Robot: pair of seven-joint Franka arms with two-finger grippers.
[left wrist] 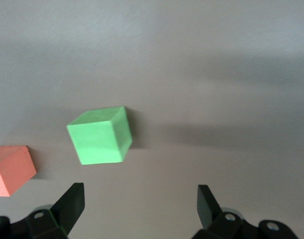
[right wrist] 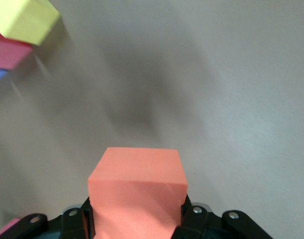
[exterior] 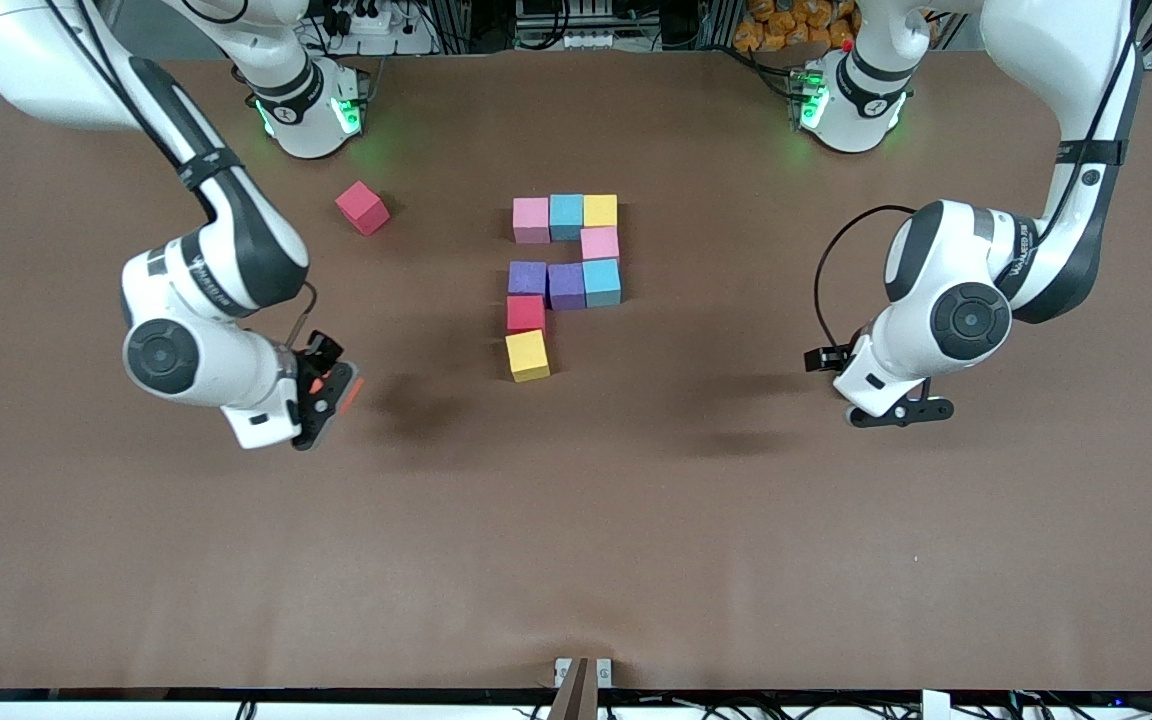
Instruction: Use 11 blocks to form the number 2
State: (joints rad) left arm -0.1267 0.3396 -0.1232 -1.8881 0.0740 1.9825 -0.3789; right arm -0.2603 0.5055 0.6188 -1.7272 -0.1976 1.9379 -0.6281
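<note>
Digit (exterior: 564, 270) runs lengthwise toward the camera; right hand (exterior: 334, 392) grips orange cube (right wrist: 137, 191).

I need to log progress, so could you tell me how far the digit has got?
Nine blocks of the number 2 are laid, ending at the yellow block. The right hand holds an orange block above the table; the left hand, open, is over a green block. The bottom row's last two blocks remain.
</note>
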